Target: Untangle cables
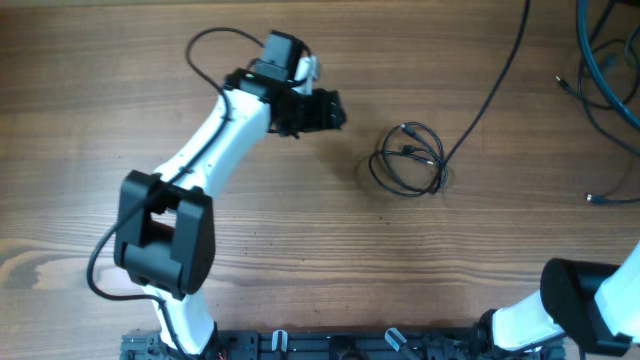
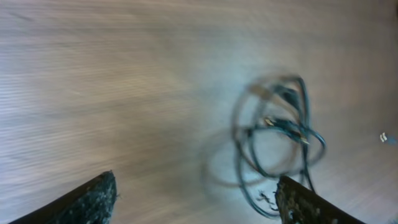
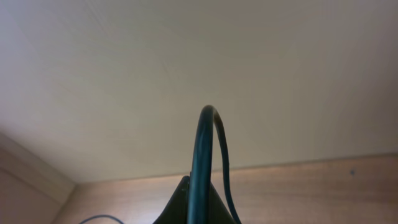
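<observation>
The cables (image 1: 408,158) lie as a small bundle of thin black loops with small plugs on the wooden table, right of centre. In the left wrist view the bundle (image 2: 277,137) is blurred, ahead and to the right, with its near loop by the right fingertip. My left gripper (image 1: 325,108) (image 2: 196,199) is open and empty, hovering left of the bundle and apart from it. My right gripper (image 3: 193,202) looks shut, its fingers forming one dark peak, with a dark cable held in its fingertips and arching up from them. It is out of the overhead view.
A long black cord (image 1: 495,75) runs from the top edge down to the bundle. More dark cords (image 1: 600,60) lie at the top right corner, with a loose plug end (image 1: 592,198) at the right edge. The right arm's base (image 1: 585,310) sits at the bottom right.
</observation>
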